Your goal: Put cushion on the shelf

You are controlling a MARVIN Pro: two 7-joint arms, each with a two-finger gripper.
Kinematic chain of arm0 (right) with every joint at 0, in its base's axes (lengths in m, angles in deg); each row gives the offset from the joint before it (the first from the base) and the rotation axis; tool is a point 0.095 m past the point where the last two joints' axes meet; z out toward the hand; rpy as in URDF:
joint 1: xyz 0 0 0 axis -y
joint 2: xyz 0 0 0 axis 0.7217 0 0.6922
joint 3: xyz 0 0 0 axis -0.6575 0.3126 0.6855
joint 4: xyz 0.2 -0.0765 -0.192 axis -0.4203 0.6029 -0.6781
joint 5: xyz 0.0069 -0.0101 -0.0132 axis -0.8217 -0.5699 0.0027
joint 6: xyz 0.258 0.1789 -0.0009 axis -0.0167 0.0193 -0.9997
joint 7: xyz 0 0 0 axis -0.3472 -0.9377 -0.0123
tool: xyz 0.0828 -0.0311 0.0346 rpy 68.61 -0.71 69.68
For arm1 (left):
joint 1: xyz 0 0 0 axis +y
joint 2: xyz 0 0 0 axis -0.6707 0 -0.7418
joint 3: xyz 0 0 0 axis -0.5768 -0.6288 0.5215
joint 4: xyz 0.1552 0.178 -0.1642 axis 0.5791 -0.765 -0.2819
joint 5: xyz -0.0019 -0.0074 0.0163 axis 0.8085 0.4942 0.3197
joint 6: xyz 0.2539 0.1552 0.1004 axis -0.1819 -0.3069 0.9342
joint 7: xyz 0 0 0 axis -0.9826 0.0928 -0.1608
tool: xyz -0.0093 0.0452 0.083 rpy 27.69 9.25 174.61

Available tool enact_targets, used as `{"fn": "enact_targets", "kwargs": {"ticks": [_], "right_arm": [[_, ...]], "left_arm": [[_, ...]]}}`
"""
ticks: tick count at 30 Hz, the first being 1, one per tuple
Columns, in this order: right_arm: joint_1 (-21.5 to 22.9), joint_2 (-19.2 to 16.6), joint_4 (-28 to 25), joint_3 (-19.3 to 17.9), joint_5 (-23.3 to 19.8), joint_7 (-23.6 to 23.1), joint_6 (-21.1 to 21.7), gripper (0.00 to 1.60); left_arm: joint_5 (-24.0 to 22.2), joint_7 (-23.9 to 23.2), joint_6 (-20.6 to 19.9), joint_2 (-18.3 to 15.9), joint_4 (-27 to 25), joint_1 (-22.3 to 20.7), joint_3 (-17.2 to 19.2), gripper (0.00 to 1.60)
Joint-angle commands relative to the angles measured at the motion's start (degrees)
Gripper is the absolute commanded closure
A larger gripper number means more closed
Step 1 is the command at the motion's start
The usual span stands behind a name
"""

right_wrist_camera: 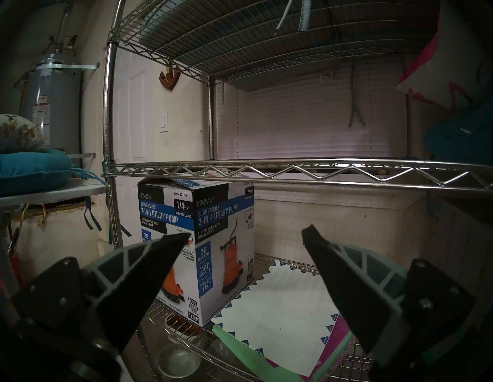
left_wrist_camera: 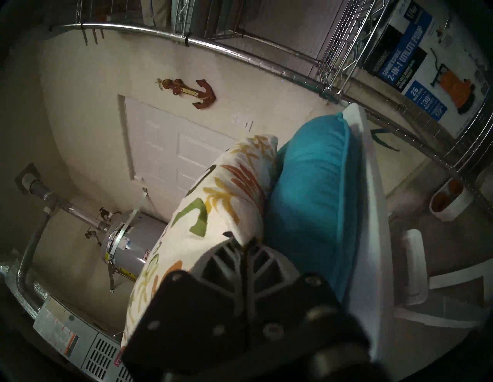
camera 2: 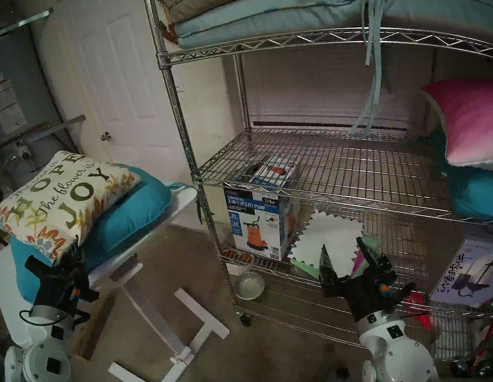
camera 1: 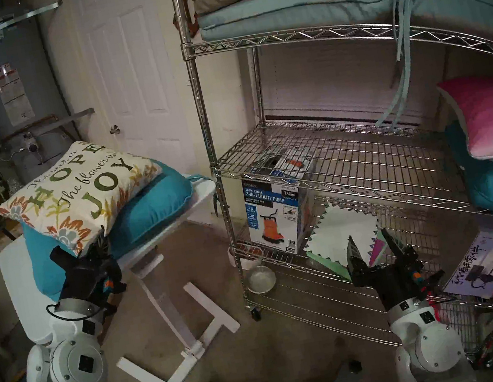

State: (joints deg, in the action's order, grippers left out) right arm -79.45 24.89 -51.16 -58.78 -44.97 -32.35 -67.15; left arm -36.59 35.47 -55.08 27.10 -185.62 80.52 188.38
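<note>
- Both arms (camera 1: 65,381) have glossy white rounded shells, each with a round joint cap ringed by small screws and bearing a black square mark.
- A silver collar joins each white wrist to a black gripper body.
- Left gripper (camera 1: 100,244) and right gripper (camera 1: 371,244): grey ribbed triangular fingers (right_wrist_camera: 149,264) with black pads, and orange-and-teal connectors.
- A thin black cable loops at the left wrist.
</note>
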Motion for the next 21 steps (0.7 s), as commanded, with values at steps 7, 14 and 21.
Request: {"fn": "enact_targets", "kwargs": {"ticks": [7,14,21], "right_arm": [[0.10,-0.11,-1.16,0.00,0.06,-0.07,-0.21,0.00],[0.10,-0.11,-1.16,0.00,0.06,-0.07,-0.20,0.00],[0.09,-0.11,-1.17,0.00,0.06,-0.08,-0.20,0.00]], "left_arm": [[1.22,0.04,-0.08,1.41,-5.68,3.67,-2.11,1.60],[1.43,-0.13,-0.09,1.76,-6.63,4.15,-2.28,1.60],[1.06,0.51,-0.50,2.58,-5.55,3.50,-0.99,1.60]]}}
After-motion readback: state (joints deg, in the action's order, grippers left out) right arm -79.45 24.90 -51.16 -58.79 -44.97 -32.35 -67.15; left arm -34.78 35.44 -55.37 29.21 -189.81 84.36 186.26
